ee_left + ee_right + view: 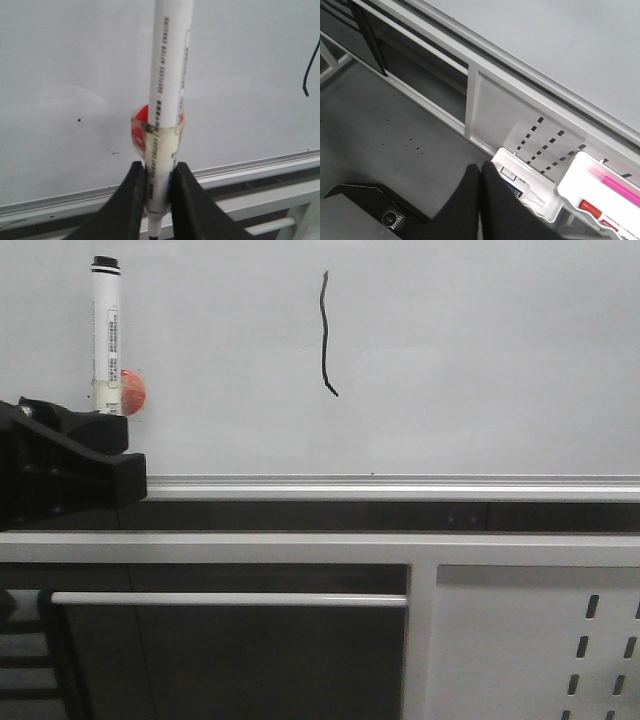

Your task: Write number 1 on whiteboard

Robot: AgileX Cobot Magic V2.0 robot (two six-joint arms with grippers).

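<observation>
Clamped in my left gripper (pixel 158 187) is a white marker (pixel 167 80), upright and off to the left of the number 1 (pixel 326 335), well apart from it. That wavy black stroke with its small hook already stands on the whiteboard (pixel 480 350), so I judge the writing done and only pulling away or parking the marker left. My right gripper (pixel 481 200) hangs low with its fingers pressed together, holding nothing. Near it sit white trays (pixel 600 192) with a pink pen (pixel 610 178), beside a perforated panel (pixel 540 640). Nothing blocks the board.
</observation>
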